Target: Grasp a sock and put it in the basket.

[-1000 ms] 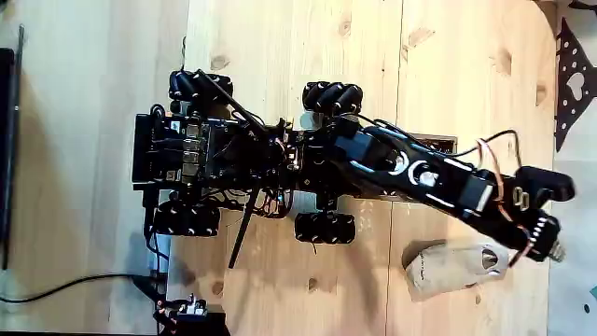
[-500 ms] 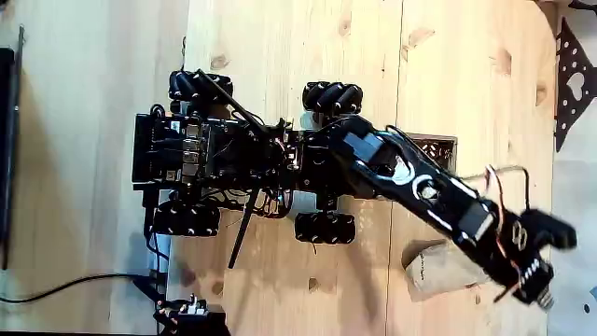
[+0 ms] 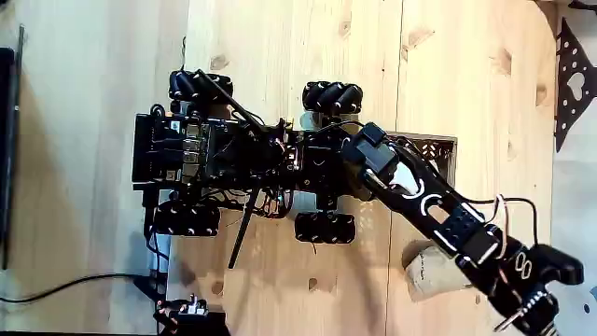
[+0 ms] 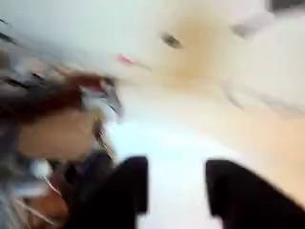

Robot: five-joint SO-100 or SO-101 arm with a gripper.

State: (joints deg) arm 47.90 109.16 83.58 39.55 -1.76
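Note:
In the fixed view the sock (image 3: 422, 272) lies on the wooden table at lower right. Its beige end shows; the rest is hidden under my arm. The basket (image 3: 435, 147), dark brown with lattice walls, sits in front of the chassis, partly covered by the arm's upper links. My gripper (image 3: 534, 315) hangs at the bottom right corner, just past the sock's far end. The wrist view is badly blurred: two dark fingers (image 4: 128, 195) stand slightly apart over pale wood, so the gripper (image 4: 181, 198) is nearly shut.
The wheeled black base (image 3: 215, 154) with its four roller wheels fills the middle left. A black cable (image 3: 65, 285) runs along the lower left. A dark patterned object (image 3: 574, 79) lies past the table's right edge.
The arm has swung toward the bottom of the fixed view, from beside the basket to over the sock. It now covers the sock's white end, which showed before.

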